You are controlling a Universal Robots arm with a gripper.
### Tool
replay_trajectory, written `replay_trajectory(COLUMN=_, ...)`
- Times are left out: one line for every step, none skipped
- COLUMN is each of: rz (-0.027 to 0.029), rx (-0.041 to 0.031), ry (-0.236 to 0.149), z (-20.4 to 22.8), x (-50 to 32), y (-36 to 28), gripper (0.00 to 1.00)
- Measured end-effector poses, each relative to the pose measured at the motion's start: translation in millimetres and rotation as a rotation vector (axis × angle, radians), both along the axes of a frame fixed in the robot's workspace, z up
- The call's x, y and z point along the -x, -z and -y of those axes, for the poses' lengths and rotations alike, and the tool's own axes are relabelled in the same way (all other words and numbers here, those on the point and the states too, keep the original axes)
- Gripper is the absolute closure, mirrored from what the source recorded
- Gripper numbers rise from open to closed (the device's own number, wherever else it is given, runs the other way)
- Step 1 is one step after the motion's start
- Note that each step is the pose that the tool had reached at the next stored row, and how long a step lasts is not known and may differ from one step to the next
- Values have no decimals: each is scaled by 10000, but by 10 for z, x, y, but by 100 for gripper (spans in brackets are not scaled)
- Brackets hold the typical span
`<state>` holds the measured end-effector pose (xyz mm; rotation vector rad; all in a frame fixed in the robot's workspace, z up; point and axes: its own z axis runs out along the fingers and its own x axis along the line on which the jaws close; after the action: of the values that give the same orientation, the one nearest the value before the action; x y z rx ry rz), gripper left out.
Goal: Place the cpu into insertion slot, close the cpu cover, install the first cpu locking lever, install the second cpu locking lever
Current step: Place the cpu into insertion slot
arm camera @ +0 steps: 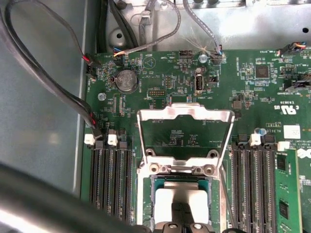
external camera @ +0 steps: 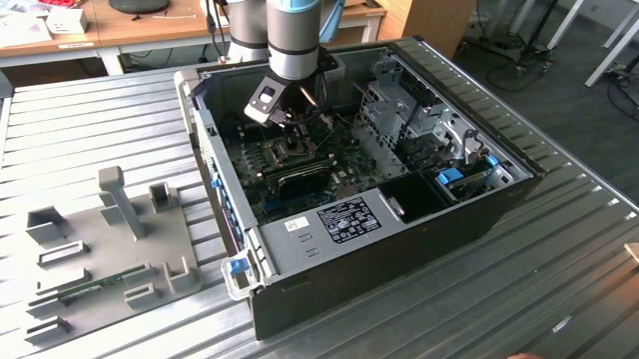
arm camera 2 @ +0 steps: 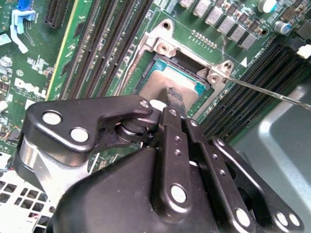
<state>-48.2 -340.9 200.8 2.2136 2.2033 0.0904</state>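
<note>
The cpu (arm camera 2: 167, 80), a flat silver-grey square, lies inside the insertion slot (arm camera 2: 146, 73), a dark socket with a silver rim on the green board. My gripper (arm camera 2: 172, 97) hangs right over it, fingers together and tip at the middle of the chip's top. In the first wrist view the cpu (arm camera: 163, 204) shows bright in the insertion slot (arm camera: 143, 194), with the gripper (arm camera: 181, 224) over its near half. The cpu cover (arm camera: 183, 112) stands swung up on its hinge, the board showing through its window. A thin locking lever (arm camera 2: 272, 93) sticks out sideways beside the socket. From outside, the gripper (external camera: 295, 138) reaches down into the case.
Long black memory slots (arm camera: 109, 174) flank the socket on both sides. Cables (arm camera: 58, 92) run along the case wall. The open computer case (external camera: 519, 187) has a drive cage (external camera: 399, 112) towards the exterior view's right. A grey fixture plate (external camera: 100, 247) lies on the ribbed table at that view's left.
</note>
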Motion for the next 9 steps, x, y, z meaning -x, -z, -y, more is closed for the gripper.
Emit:
replay_trajectory(rz=-2, rx=4, ry=0, z=1, x=0, y=5, gripper=90)
replay_trajectory(rz=-6, rx=8, ry=0, z=2, x=1, y=9, gripper=90)
replay_trajectory(rz=-7, rx=11, ry=0, z=2, x=1, y=12, gripper=90)
replay_trajectory(rz=-8, rx=12, ry=0, z=2, x=1, y=15, gripper=90)
replay_trajectory(rz=-7, rx=11, ry=0, z=2, x=1, y=17, gripper=90)
replay_trajectory(rz=-6, rx=9, ry=0, z=1, x=1, y=19, gripper=90)
replay_trajectory(rz=-4, rx=6, ry=1, z=1, x=1, y=20, gripper=90)
replay_trajectory(rz=-3, rx=4, ry=0, z=1, x=1, y=21, gripper=90)
replay_trajectory(rz=-2, rx=4, ry=0, z=1, x=1, y=21, gripper=90)
